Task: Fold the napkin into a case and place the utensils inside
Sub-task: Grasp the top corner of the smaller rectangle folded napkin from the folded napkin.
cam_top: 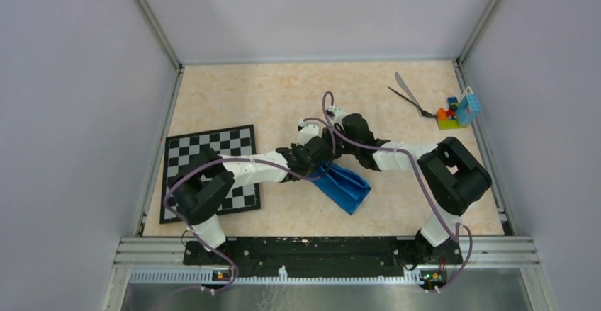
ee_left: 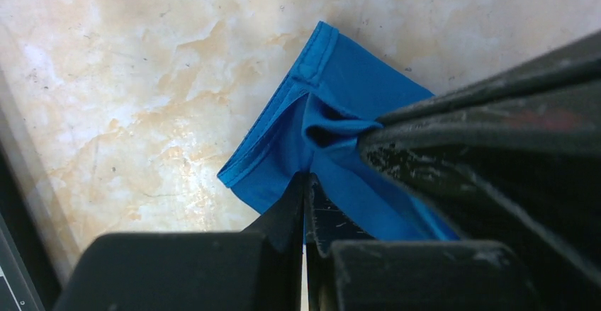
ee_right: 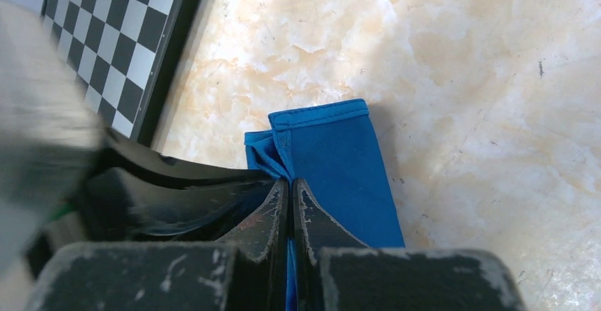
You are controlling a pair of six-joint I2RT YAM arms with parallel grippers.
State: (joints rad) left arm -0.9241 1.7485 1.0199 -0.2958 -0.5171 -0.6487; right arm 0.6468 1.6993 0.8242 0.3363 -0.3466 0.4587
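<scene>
The left gripper (ee_left: 306, 178) and right gripper (ee_right: 289, 183) are pinching the folded napkin (cam_top: 345, 187) mid-table, right of the chessboard (cam_top: 227, 142).
Its far end is hiding under the converging wrists; both arms are reaching inward.

the napkin (cam_top: 345, 185) lies in the middle of the bench (cam_top: 248, 98), the chessboard (cam_top: 212, 144) to its left; the utensils (cam_top: 409, 95) lie far back right (toy blocks (cam_top: 457, 111) just beside them).
</scene>
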